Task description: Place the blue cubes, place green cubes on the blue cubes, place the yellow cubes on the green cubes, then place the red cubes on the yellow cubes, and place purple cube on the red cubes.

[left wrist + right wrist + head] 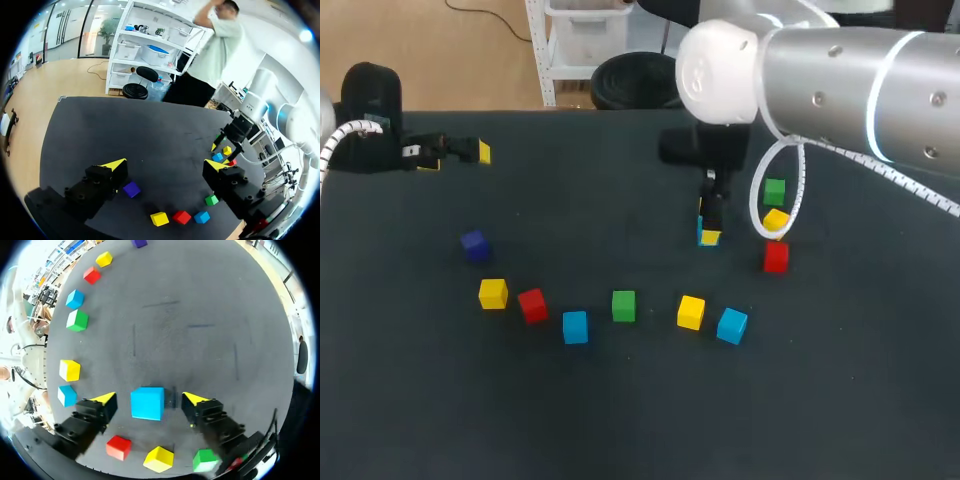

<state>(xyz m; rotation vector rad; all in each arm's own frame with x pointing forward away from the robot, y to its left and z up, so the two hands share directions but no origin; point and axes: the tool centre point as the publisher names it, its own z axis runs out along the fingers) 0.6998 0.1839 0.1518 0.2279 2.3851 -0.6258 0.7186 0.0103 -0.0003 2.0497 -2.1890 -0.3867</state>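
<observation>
Counted on the bench [620, 430]: eleven cubes, namely three blue, two green, three yellow, two red and one purple, each lying singly on the surface. Left gripper [165, 165] near the far left corner, fingers spread wide, holding nothing. Purple cube [474, 244] toward the left edge, nearer the front than that gripper. Next, a shallow arc across the middle, taken left to right: first yellow cube [493, 293], first red cube [532, 305] just beside it, first blue cube [575, 327], first green cube [623, 306], second yellow cube [691, 312], and second blue cube [731, 326] just beside that. Third blue cube [147, 403] farther back, right of centre, resting on the bench between the fingers of the right gripper [148, 399]. Fingers there parted, a gap visible on either side of the cube, so not gripped. Right arm [840, 80] entering over the far right corner. Just right of that gripper, a short line from back to front: second green cube [774, 191], third yellow cube [776, 220], second red cube [776, 257], close together but apart.
</observation>
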